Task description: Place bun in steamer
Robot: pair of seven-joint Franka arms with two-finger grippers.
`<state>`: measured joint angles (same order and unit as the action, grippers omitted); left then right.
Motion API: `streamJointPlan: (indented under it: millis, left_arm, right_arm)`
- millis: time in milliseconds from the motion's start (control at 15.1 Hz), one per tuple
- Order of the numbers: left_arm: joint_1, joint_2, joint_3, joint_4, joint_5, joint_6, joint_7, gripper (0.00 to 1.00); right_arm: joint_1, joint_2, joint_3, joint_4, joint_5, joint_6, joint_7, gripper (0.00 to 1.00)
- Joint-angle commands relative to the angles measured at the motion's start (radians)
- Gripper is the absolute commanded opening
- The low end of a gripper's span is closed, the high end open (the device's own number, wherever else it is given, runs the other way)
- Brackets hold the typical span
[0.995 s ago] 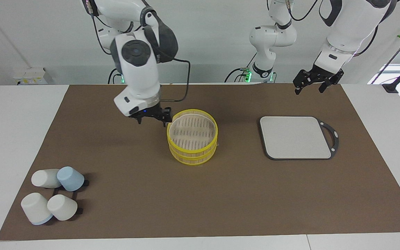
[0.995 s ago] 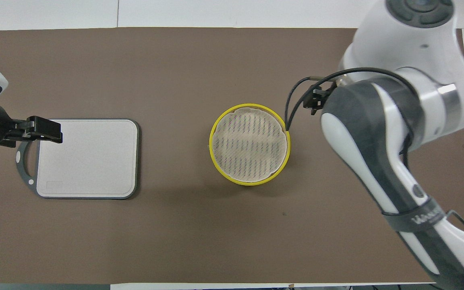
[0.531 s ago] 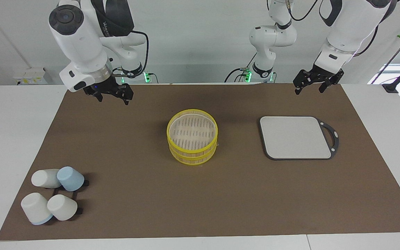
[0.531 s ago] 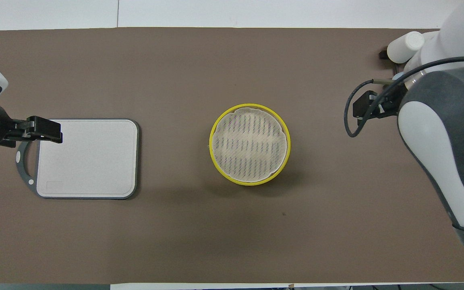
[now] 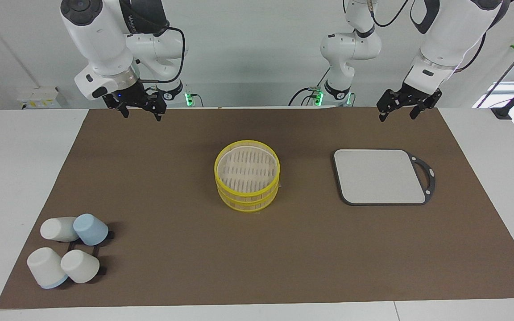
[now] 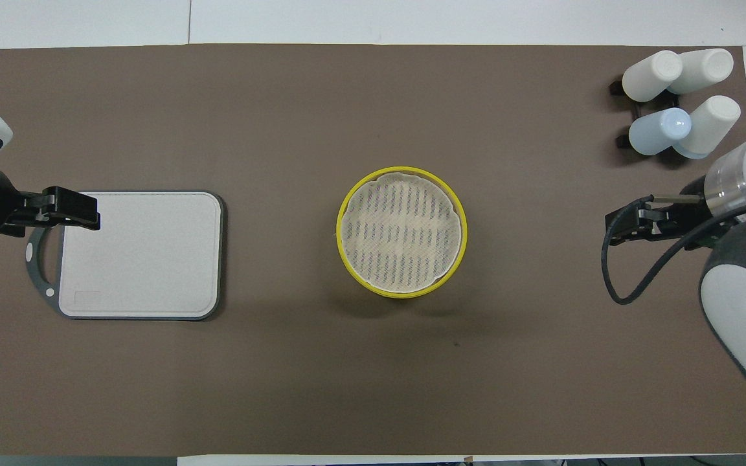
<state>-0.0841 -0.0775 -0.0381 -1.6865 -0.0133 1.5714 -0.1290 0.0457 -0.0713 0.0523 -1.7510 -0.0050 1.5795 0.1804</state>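
Four cups [image 5: 67, 249] and grey board [image 5: 379, 176] well apart from steamer [image 5: 247, 176].

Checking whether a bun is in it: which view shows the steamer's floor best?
The overhead view: it looks straight onto the steamer floor, whole and bare, no bun. The facing view shows it slanted, the rim hiding part, though both tiers show.

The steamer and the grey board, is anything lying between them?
Nothing: in the overhead view only bare brown mat separates the steamer from the grey board. No bun shows in either view.
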Motion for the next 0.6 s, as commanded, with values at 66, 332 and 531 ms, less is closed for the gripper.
streamJointPlan:
  millis: [66, 332, 531]
  left_arm:
    - [0.015, -0.013, -0.006, -0.002, -0.010, -0.005, 0.015, 1.00]
    - [0.015, -0.013, -0.005, -0.002, -0.010, -0.004, 0.017, 1.00]
    - [0.015, -0.013, -0.005, -0.002, -0.010, -0.005, 0.017, 1.00]
  right_arm:
    - [-0.010, 0.039, -0.032, 0.027, 0.010, 0.047, -0.084, 1.00]
    - [-0.010, 0.060, -0.032, 0.042, 0.007, 0.065, -0.087, 1.00]
    - [-0.009, 0.088, -0.032, 0.093, -0.010, -0.005, -0.090, 1.00]
